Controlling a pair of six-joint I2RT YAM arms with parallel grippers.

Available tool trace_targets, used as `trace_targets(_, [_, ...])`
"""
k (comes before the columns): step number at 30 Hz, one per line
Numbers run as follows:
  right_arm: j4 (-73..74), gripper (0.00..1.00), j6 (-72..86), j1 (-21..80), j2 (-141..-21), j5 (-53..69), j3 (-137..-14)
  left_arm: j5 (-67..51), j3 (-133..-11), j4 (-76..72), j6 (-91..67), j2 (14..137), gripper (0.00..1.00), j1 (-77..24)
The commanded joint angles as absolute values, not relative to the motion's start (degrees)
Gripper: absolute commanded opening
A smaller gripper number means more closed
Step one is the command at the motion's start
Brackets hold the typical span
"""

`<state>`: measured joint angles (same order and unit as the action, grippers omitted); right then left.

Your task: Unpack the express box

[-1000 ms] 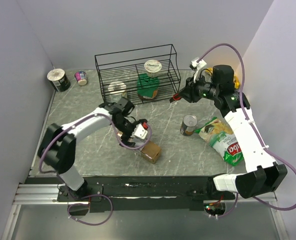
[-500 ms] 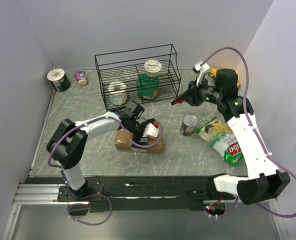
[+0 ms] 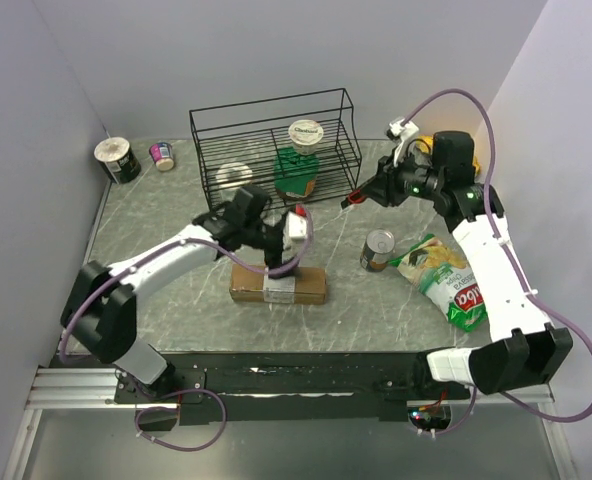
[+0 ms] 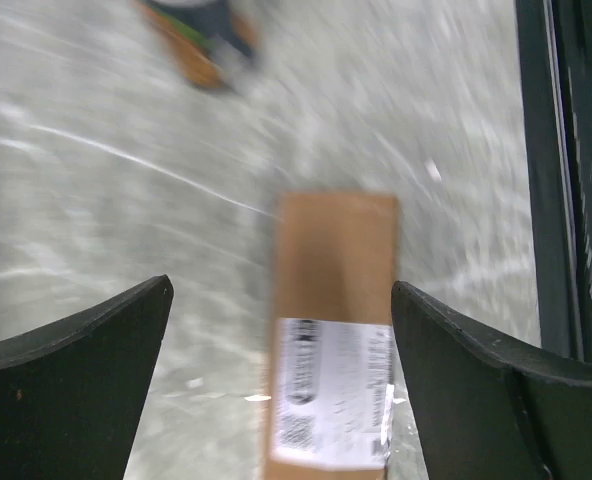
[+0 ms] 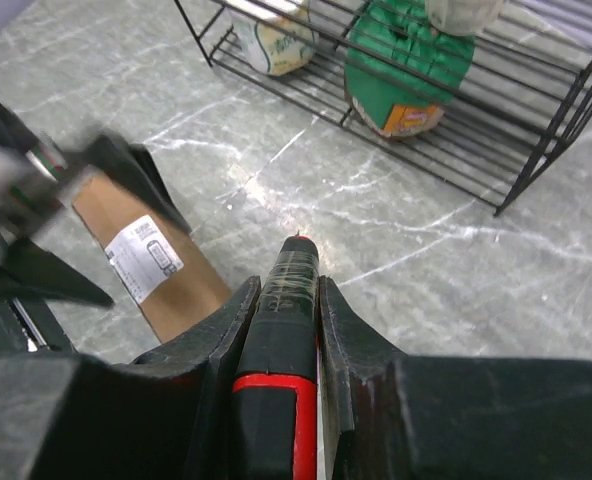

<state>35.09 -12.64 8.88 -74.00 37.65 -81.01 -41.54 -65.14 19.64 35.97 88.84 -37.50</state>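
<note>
The express box (image 3: 278, 285) lies flat on the marbled table (image 3: 166, 290), toward 6 o'clock from the middle, with its long axis running 9 to 3 and its white label facing up. The left gripper (image 3: 276, 258) hangs right over it with its jaws spread wide and nothing between them. In the wrist view the two black fingers (image 4: 76, 380) stand well clear, one on each side of the carton's narrow width.

The right gripper (image 3: 361, 197), at about 2 o'clock from the box, is clamped on a red and black tool (image 5: 286, 300) whose tip points out ahead of it. The black wire rack (image 3: 276, 145) sits at 12 o'clock from the box. A can (image 3: 377, 249) and a snack bag (image 3: 446, 280) lie off at 3 o'clock.

To my eye the box is light, plain cardboard. It looks stiff along its edges, but the broad faces would probably give under a hard squeeze. The stone top looks smooth, so a push from one side would likely make it skate or turn. I would take it across the narrow width near the middle, with the pads on the long side walls and off the slick label. I cannot tell from here whether the flaps are taped.
</note>
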Motion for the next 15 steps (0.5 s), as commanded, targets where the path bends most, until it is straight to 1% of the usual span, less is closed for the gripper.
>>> trace_targets(1, [33.3, 0.0, -15.73, 7.12, -78.29, 44.82, -90.15, -42.28, -75.21, 25.0, 20.95, 82.97, 0.97, -29.83])
trace_targets(2, [34.53, 0.0, -16.25, 7.12, -79.18, 48.74, -94.27, -43.32, -80.28, 28.62, 20.48, 83.32, 0.96, -27.53])
trace_targets(3, [35.5, 0.0, -18.09, 7.55, -79.89, 51.04, -95.52, -45.42, -82.51, 32.48, 21.0, 83.67, 0.97, -24.99])
trace_targets(4, [34.72, 0.0, -18.28, 8.17, -80.15, 52.11, -96.15, -47.88, -84.53, 42.26, 24.57, 84.19, 0.97, -20.52])
trace_targets(5, [33.32, 0.0, -17.5, 9.13, -79.9, 50.55, -95.72, -48.86, -86.99, 46.28, 26.96, 84.9, 0.96, -18.74])
trace_targets(7, [30.86, 0.0, -15.12, 12.56, -79.02, 48.35, -95.1, -51.75, -86.58, 51.84, 31.71, 84.73, 0.99, -14.27])
trace_targets(9, [31.02, 0.0, -18.87, 15.98, -77.96, 44.41, -93.52, -53.25, -80.44, 48.88, 30.94, 82.63, 0.99, -12.05])
trace_targets(10, [31.03, 0.0, -20.46, 19.65, -76.39, 42.82, -92.38, -54.13, -77.72, 46.87, 30.07, 81.66, 0.99, -10.47])
trace_targets(11, [29.55, 0.0, -21.26, 21.17, -75.42, 41.41, -89.41, -54.23, -71.95, 40.76, 29.1, 79.82, 0.99, -10.2])
trace_targets(13, [27.52, 0.0, -20.05, 24.15, -72.79, 41.83, -86.5, -52.83, -65.95, 32.91, 23.42, 78.05, 0.99, -9.85])
trace_targets(14, [26.29, 0.0, -19.87, 24.95, -72.16, 43.4, -84.48, -51.69, -60.87, 29.57, 22.25, 77.0, 0.99, -9.84])
trace_targets(15, [26.02, 0.0, -20.65, 26.35, -71.72, 43.94, -83.68, -51.51, -58.82, 23.7, 20.93, 76.64, 0.99, -9.76])
